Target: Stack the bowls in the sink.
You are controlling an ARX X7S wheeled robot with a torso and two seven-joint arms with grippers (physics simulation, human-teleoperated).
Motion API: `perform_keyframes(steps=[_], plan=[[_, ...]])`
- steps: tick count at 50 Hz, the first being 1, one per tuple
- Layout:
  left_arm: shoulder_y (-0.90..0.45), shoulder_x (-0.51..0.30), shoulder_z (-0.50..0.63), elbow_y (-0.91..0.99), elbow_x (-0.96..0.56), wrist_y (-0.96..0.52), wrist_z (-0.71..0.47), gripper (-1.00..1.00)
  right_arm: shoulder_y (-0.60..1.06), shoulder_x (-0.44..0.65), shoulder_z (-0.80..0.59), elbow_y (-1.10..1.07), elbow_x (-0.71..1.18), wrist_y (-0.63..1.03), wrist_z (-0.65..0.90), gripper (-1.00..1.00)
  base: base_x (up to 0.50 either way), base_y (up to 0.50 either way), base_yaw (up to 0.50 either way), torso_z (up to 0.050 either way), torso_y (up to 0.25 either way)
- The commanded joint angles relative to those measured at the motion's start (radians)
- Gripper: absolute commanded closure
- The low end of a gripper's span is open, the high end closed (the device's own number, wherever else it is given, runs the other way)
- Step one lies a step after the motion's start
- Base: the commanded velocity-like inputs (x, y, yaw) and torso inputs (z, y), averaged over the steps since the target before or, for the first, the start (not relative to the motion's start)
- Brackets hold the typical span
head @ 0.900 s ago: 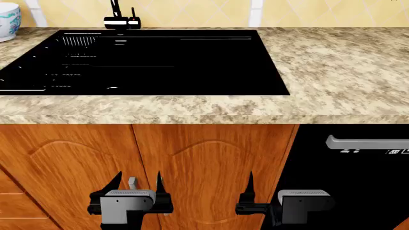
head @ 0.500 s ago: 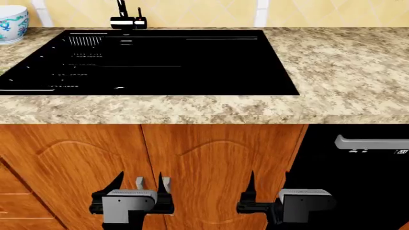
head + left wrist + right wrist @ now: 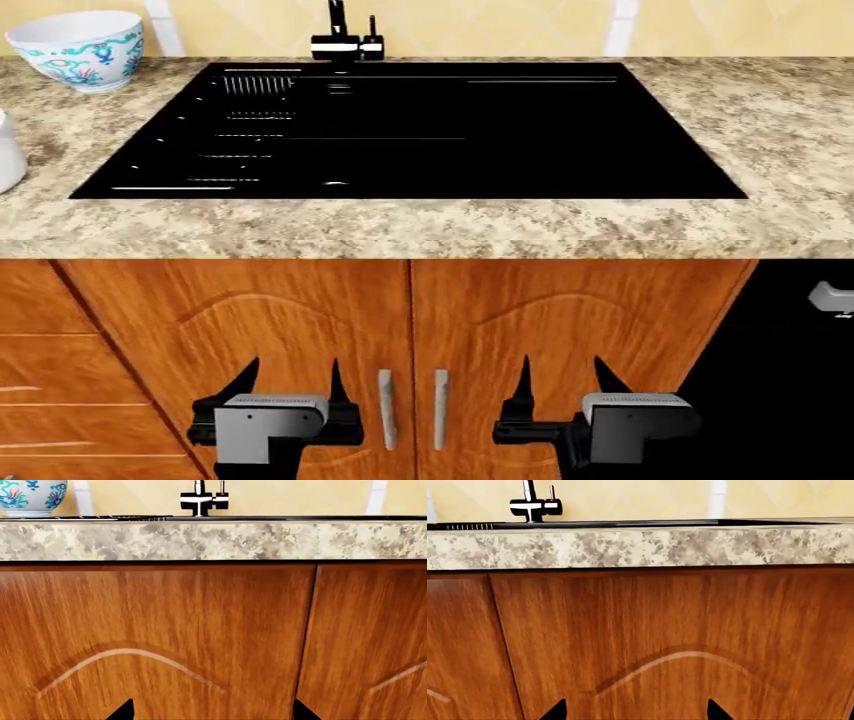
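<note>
Looking down from the head camera, you have the black sink (image 3: pixel 441 130) across the upper middle of the frame, set into the speckled stone counter (image 3: pixel 400 228). Its thin white drainer lines sit in the upper left part of the basin, and the tap (image 3: pixel 344 40) stands at its back edge, near the top of the frame. Your floral bowl (image 3: pixel 78 48) rests upright on the counter in the upper left corner, well apart from the sink's left edge. At the far left edge of the frame, a sliver of a plain white bowl (image 3: pixel 7 152) shows on the counter, mostly cut off.

Both of your arms hang low in front of the wooden cabinet doors (image 3: pixel 307 340), along the bottom of the frame. Your left gripper (image 3: pixel 287 385) has its two black fingertips spread apart with nothing between them, just left of the pair of silver door handles (image 3: pixel 411 408). Your right gripper (image 3: pixel 561 382) likewise shows its fingertips parted and empty, at lower right. A black appliance front (image 3: pixel 801 380) fills the lower right corner.

Your left wrist camera faces the cabinet doors, with the floral bowl in its upper left corner and the tap at top centre above the counter edge.
</note>
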Motion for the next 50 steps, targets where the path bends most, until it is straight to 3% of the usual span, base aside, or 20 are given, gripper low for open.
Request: perform_keyframes(steps=[1, 50], plan=[[-0.003, -0.013, 0.015, 0.000, -0.016, -0.002, -0.016, -1.00, 0.001, 0.012, -0.013, 0.002, 0.021, -0.004, 0.013, -1.00, 0.00, 0.50, 0.00, 0.000, 0.000], [-0.015, -0.053, 0.066, -0.014, -0.068, 0.002, -0.056, -1.00, 0.012, 0.053, -0.062, 0.011, 0.083, -0.011, 0.052, -1.00, 0.00, 0.50, 0.00, 0.000, 0.000]])
